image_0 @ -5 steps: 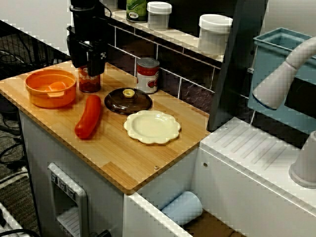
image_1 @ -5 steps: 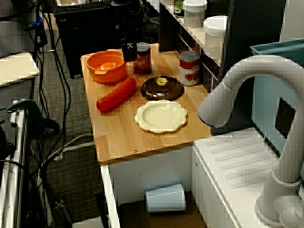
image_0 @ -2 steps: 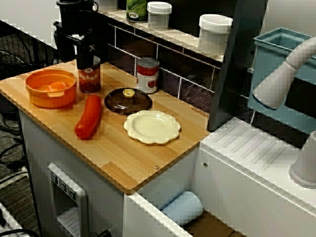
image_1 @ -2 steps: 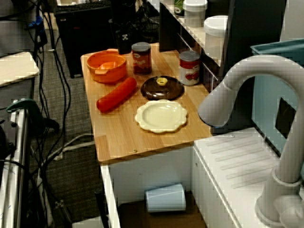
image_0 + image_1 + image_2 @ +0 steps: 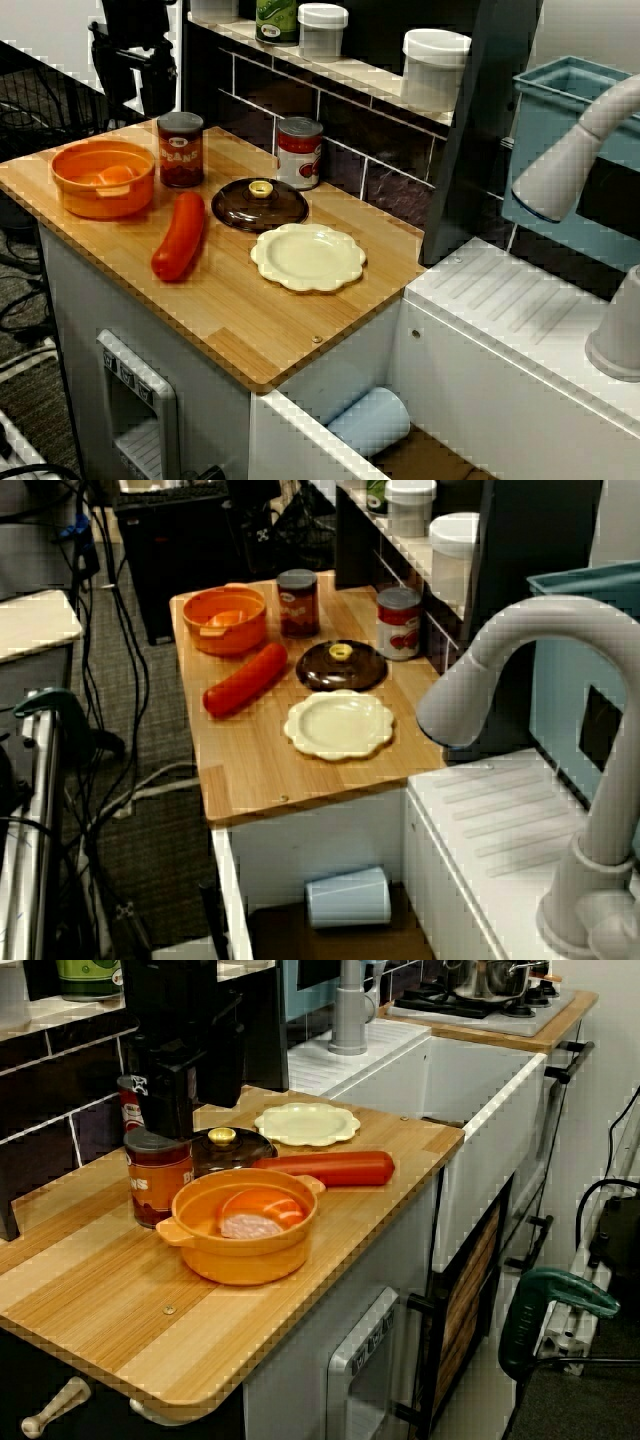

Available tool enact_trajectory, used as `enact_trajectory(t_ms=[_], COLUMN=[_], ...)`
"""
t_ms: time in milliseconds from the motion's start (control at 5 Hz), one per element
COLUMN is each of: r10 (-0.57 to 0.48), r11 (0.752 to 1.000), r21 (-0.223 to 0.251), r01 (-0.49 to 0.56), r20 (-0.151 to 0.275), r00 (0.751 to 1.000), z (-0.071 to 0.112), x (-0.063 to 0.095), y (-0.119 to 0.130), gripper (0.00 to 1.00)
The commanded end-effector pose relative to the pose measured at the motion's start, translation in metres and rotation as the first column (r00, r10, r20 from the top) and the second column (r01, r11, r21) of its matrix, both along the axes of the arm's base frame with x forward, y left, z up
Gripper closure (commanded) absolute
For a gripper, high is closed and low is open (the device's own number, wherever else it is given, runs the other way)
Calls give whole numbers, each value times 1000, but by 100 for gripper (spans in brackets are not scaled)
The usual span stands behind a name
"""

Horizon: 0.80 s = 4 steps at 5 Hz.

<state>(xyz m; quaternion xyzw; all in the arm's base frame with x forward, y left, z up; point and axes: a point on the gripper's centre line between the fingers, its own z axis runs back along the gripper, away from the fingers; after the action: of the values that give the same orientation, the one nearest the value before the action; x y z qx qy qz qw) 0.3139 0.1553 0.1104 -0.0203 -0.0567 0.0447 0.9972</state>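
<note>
Jar (image 5: 180,150) upright, long axis vertical (claw (image 5: 150,92) nearby, apart)

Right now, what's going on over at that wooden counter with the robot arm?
The arm's pincer hangs empty, jaws apart, above the far end of the wooden counter, touching nothing. Nearest to it is a dark jar, standing upright next to an orange pot. A long red sausage, a brown lid, a cream plate and a red can sit further along.
</note>
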Motion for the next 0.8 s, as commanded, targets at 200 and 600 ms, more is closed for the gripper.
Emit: enact_trajectory(t_ms=[200,600], r10=[98,97], r11=[990,979], r21=[91,161], r01=[-110,-123], r20=[129,166], r00=[987,981], z=[14,2], x=[4,7], y=[34,42], gripper=[0,0])
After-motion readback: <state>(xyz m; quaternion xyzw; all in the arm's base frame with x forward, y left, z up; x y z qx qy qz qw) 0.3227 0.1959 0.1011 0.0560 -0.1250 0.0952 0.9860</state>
